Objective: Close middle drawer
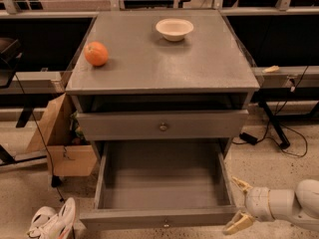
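The middle drawer is pulled far out of the grey cabinet, and its inside is bare. Its flat front lies along the bottom of the view, with a small round knob at centre. My gripper is at the lower right, just beside the drawer's front right corner. It is open and empty, with its tan fingertips pointing left toward the drawer. The white arm comes in from the right edge.
The taller-fronted drawer above is slightly out. An orange and a white bowl sit on the cabinet top. A cardboard box and white shoes lie at left; cables at right.
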